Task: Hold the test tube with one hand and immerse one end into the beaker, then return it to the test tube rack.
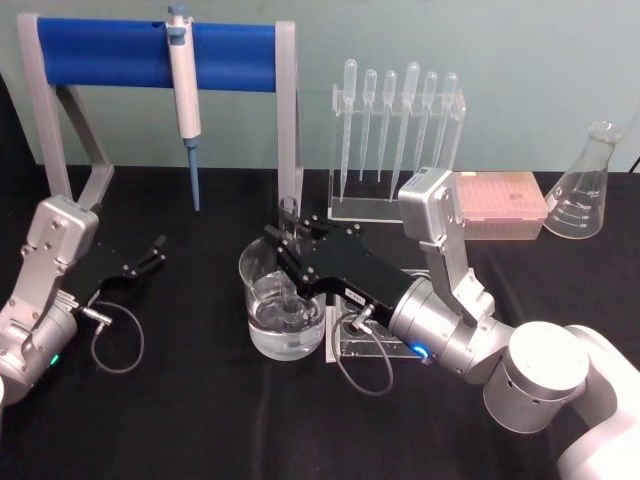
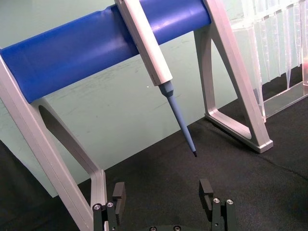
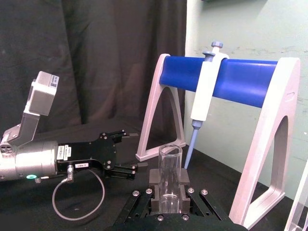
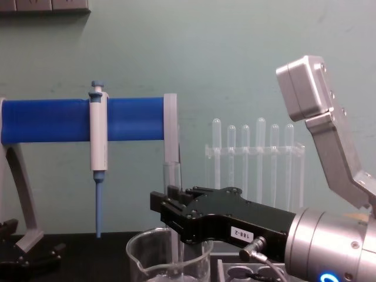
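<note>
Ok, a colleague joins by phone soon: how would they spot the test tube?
Find the blue-barred stand at the back left; before its right leg sits a wide glass beaker. The test tube stands upright in it, clamped by the right gripper. Unlike the thin bulb-topped pipettes behind, it is a wider, open-mouthed glass tube.

A pale green wall [image 1: 480,40] runs across at twelve o'clock. Black cloth [image 1: 200,420] spreads from its foot down to six. A dark curtain [image 3: 72,57] hangs at ten. White plates [image 4: 53,4] sit high on the wall at eleven.
</note>
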Controlling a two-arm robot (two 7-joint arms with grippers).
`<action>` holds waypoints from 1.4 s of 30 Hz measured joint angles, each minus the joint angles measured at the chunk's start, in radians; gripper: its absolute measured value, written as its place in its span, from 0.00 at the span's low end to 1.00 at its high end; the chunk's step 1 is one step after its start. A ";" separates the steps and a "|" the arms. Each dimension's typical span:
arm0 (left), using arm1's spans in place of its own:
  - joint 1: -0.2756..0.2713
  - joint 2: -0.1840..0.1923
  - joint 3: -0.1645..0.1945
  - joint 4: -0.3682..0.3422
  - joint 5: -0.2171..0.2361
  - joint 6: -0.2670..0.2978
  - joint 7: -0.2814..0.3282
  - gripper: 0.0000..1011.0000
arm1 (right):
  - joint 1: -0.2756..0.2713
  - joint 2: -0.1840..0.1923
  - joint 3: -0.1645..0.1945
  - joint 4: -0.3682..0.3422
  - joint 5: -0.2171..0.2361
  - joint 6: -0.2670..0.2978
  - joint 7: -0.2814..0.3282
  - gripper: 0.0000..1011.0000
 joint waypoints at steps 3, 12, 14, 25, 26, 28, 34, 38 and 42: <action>0.000 0.000 0.000 0.000 0.000 0.000 0.000 0.99 | 0.000 0.000 0.000 0.000 0.000 0.000 0.000 0.22; 0.000 0.000 0.000 0.000 0.000 0.000 0.000 0.99 | 0.000 0.000 0.000 0.000 0.000 0.000 0.000 0.22; 0.000 0.000 0.000 0.000 0.000 0.000 0.000 0.99 | 0.000 0.000 0.000 0.000 0.000 0.000 0.000 0.22; 0.000 0.000 0.000 0.000 0.000 0.000 0.000 0.99 | 0.000 0.000 0.000 0.000 0.000 0.000 0.000 0.22; 0.000 0.000 0.000 0.000 0.000 0.000 0.000 0.99 | 0.000 0.000 0.000 0.000 0.000 0.000 0.000 0.22; 0.000 0.000 0.000 0.000 0.000 0.000 0.000 0.99 | 0.000 0.000 0.000 0.000 0.000 0.000 0.000 0.22; 0.000 0.000 0.000 0.000 0.000 0.000 0.000 0.99 | 0.000 0.000 0.000 0.000 0.000 0.000 0.000 0.22; 0.000 0.000 0.000 0.000 0.000 0.000 0.000 0.99 | 0.000 0.000 0.000 0.000 0.000 0.000 0.000 0.22; 0.000 0.000 0.000 0.000 0.000 0.000 0.000 0.99 | 0.000 0.000 0.000 0.000 0.000 0.000 0.000 0.22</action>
